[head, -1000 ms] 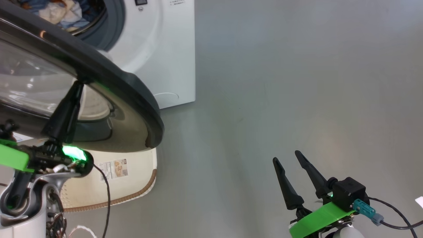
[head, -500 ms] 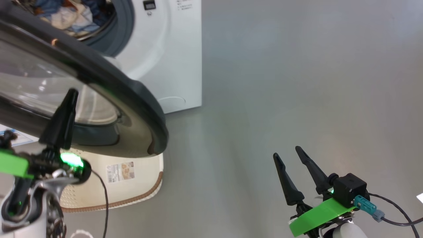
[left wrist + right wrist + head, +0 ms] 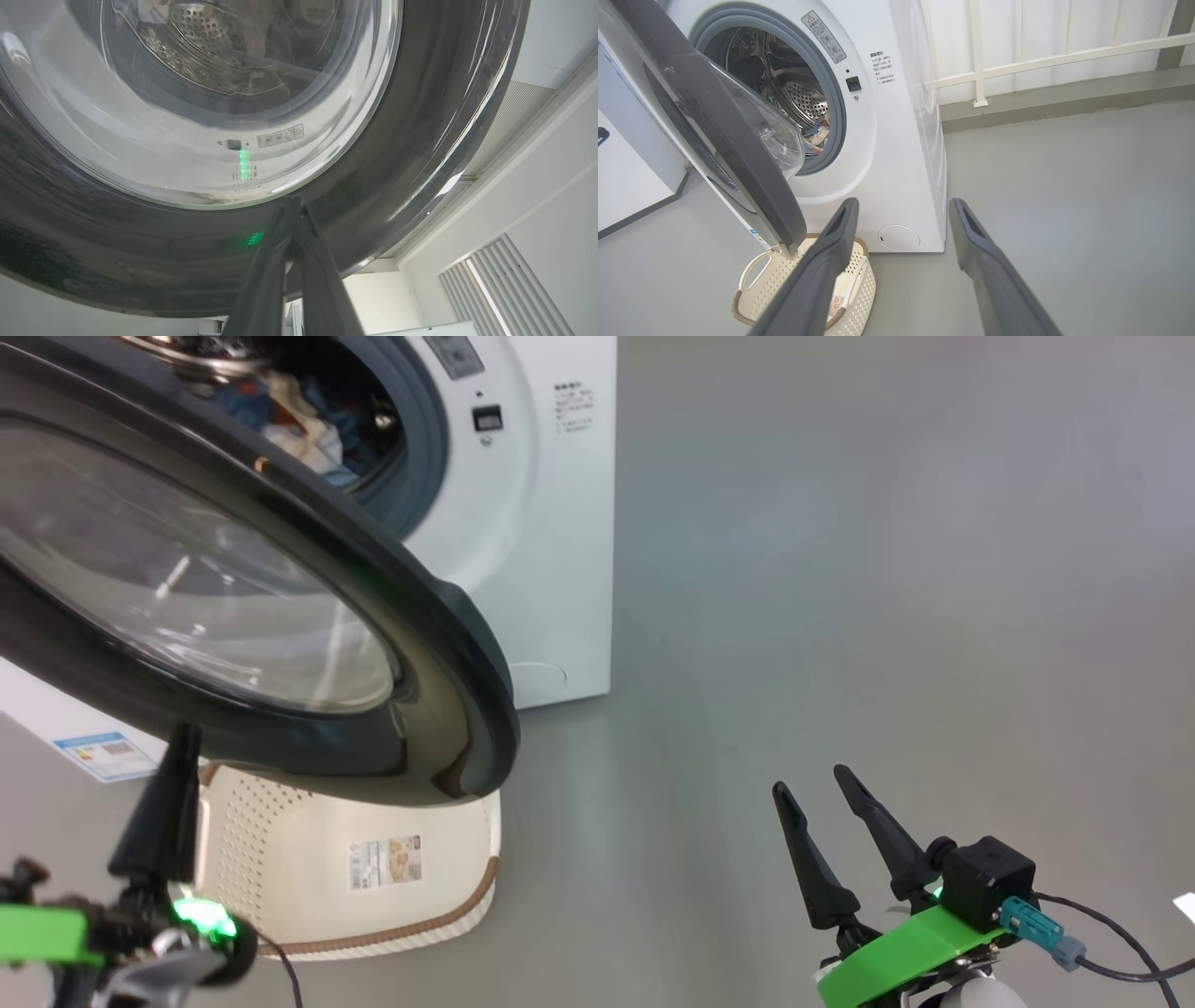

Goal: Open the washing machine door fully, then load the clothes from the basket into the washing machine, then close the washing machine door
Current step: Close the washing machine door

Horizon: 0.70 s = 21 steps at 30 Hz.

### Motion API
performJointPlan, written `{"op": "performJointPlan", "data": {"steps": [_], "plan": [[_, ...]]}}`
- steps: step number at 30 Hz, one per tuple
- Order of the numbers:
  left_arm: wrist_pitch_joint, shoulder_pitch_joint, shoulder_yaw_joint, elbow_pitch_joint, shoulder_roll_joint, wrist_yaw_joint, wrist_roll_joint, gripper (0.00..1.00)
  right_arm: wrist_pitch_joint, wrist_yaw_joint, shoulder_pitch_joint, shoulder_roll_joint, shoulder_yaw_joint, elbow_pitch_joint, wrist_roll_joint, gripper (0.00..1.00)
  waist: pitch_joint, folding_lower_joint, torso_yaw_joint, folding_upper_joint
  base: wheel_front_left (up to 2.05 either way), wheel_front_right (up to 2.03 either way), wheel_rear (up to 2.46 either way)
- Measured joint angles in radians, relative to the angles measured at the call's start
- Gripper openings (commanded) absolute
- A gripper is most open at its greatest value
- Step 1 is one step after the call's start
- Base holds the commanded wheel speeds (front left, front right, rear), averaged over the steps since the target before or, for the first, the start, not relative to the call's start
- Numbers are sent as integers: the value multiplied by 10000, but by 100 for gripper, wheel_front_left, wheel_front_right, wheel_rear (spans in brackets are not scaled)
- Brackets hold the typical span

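1. Washing machine door (image 3: pixel 215 597) is swung out from the washing machine (image 3: pixel 551 569), and its black ring and bulging glass hang right over the basket (image 3: pixel 280 887), hiding the basket's far side in the head view.
2. From the right wrist the door (image 3: pixel 724 140) stands edge-on between that camera and the left part of the drum mouth, with the grey gasket and the steel drum showing past it.
3. Around it: bare grey floor (image 3: pixel 840 569) off to the right, a white railing (image 3: pixel 985 70) behind the machine (image 3: pixel 896 154), and a round cap (image 3: pixel 899 238) low on the front.
4. Containers now: the clothes (image 3: pixel 308 420) lie inside the drum, a blue and cream heap low at the mouth (image 3: pixel 819 133).
5. On the floor just in front of the machine, the basket (image 3: pixel 780 280) sits under the door's lower edge, and the label on its floor (image 3: pixel 383 861) is in plain sight.
6. Left gripper (image 3: pixel 185 747) points up at the door's lower rim, fingers pressed together on nothing; from its own wrist the tips (image 3: pixel 292 203) sit against the black ring (image 3: pixel 140 261) just below the glass, and whether they touch it I cannot tell.
7. Right gripper (image 3: pixel 810 779) hangs low over open floor, well clear of the machine, fingers spread wide and empty (image 3: pixel 903 205).
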Motion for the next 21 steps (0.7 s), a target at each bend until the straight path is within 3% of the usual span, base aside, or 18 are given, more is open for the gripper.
{"op": "performJointPlan", "data": {"steps": [2,4,6,7,16,21], "plan": [[-230,359,-105,-146,-2,0,-17,0,0,0,37,0,0,0,23,100,-119,0,71,0,0,0,0],[-525,655,-207,-322,8,0,-73,13,0,0,159,2,-4,10,25,100,-207,0,149,0,0,0,0],[-792,967,-351,-564,8,0,-96,60,0,0,199,2,2,21,102,100,-297,0,218,0,0,0,0],[-915,1127,-410,-671,6,0,-96,100,0,0,199,2,6,21,107,100,-338,0,247,0,0,0,0],[-2577,2071,-520,-1632,13,0,-119,100,0,0,301,2,69,42,109,100,-650,0,390,0,0,0,0],[-3902,2237,-380,-2253,15,0,1488,100,0,0,358,2,96,58,109,100,-744,0,429,0,0,0,0]]}}
